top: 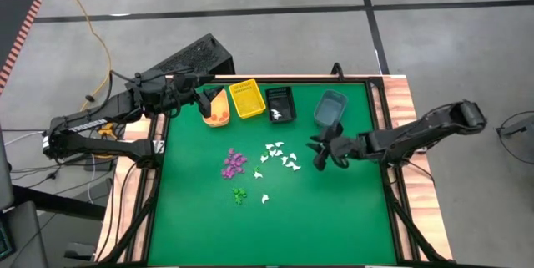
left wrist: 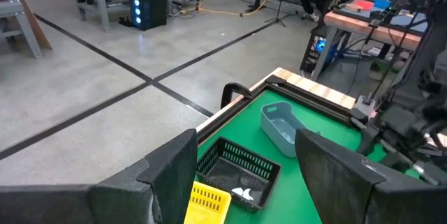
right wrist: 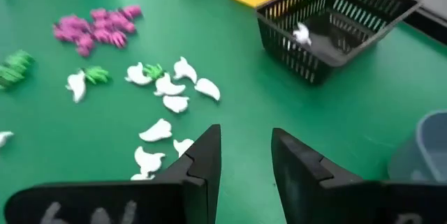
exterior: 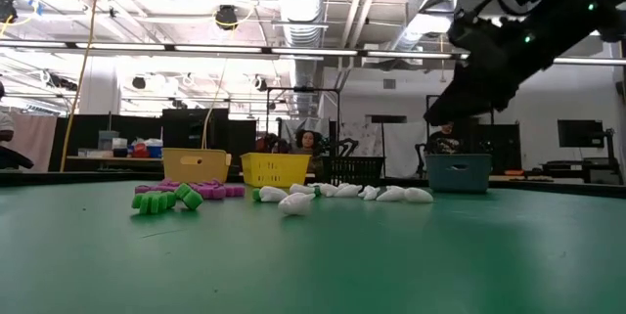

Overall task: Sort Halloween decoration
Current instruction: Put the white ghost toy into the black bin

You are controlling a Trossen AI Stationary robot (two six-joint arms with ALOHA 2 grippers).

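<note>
you are early in the sorting: a few white pieces lie in the black bin, most decorations wait on the counter. right gripper fingers spread, empty; left gripper also spread.

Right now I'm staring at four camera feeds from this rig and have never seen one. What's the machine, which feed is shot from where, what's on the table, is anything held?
It is a two-armed robot at a green table. One picture looks straight down, one looks level across the tabletop, and one sits on each wrist, looking past that arm's two dark fingers.

The right hand hovers beside the white trinkets, fingers apart, holding nothing. The left hand waits open over the bins at the far edge, also empty.

On the cloth lie loose white, purple and green trinkets. Four small bins stand in a row: orange, yellow, black with a few white pieces already inside, and grey-blue.
</note>
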